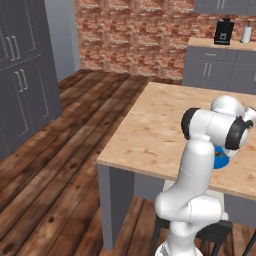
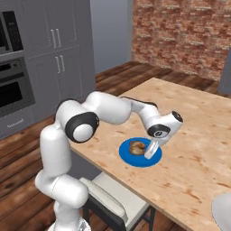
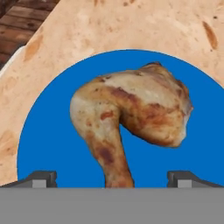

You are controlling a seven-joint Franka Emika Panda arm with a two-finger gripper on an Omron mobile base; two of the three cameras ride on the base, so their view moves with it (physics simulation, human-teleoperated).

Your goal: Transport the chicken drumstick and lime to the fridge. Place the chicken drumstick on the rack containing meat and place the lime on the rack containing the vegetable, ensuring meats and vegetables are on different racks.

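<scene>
1. Here we are over the wooden table, and the gripper is poised right above the blue plate, lower centre of the right base view. Its jaws stand spread as wide as they go, and nothing is between them yet.

2. The chicken drumstick lies on that plate, dead centre in the hand view: meaty end toward the upper right of the frame, bone running down to the bottom edge between the two fingertips. The fingers straddle it at a distance, not touching as far as I can tell.

3. In the left base view the arm's own elbow covers most of the plate; just a blue sliver peeks out at mid-right.

4. Progress, as I judge it: very early. The drumstick is not yet grasped, let alone carried. Still to come are the grab, the drive to the fridge, the placement on the meat rack, and then the whole run again for the lime.

5. Neither the lime nor the fridge can be made out from here, so I can't say where they stand.

6. The count: one drumstick, one blue plate, one table, one gripper with two fingers.

7. Background tally: one dark coffee machine on the far counter at upper right of the left base view, a white roll just beside it, and a wall oven at the left edge of the right base view.
</scene>
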